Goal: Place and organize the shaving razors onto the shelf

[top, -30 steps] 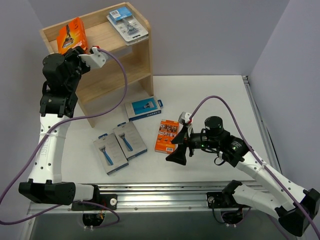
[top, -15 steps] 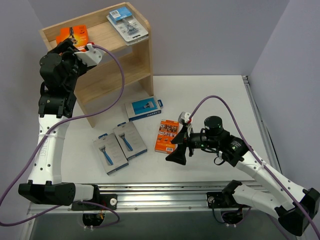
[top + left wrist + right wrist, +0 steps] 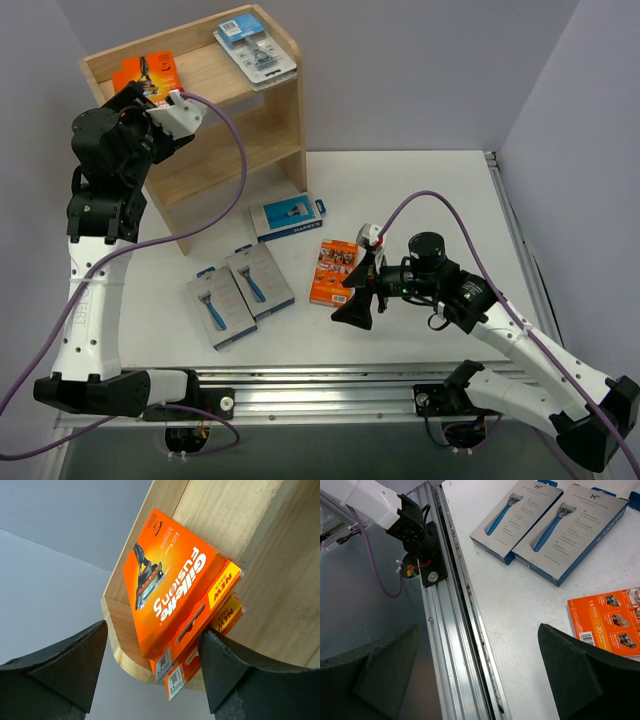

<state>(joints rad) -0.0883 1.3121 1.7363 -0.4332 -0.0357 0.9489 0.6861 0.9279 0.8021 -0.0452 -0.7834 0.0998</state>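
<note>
Two orange boxes [image 3: 170, 580] on the shelf [image 3: 205, 65], four packs on the bench [image 3: 420, 190]

Two orange boxes lay stacked at the left end of the shelf top, the upper one printed side up and set slightly askew on the lower. In the wrist view their near corners reached past the wood's edge. The left gripper [image 3: 155, 629] hung in front of them with its fingers spread wide, one to each side of the stack, and nothing was clamped. Whether the right finger touched the lower box, I cannot tell. A blister pack [image 3: 256, 48] lay flat at the right end of the same top. The tier below showed bare wood.

The shelf stood at the far left corner of the bench, a smooth white surface. Near the middle lay a blue box [image 3: 288, 217]. Closer to the near edge two grey boxes [image 3: 240, 295] lay side by side, edges touching, each picturing a blue razor. An orange box [image 3: 335, 271] lay to their right, apart from them.

The right gripper [image 3: 358, 290] hovered well above the bench, fingers wide apart and empty.

An aluminium rail [image 3: 320, 385] ran along the near edge, carrying both arm bases. Plain pale grey walls [image 3: 420, 70] closed the bench in at the far, left and right sides. A purple cable [image 3: 235, 150] looped from each wrist.
</note>
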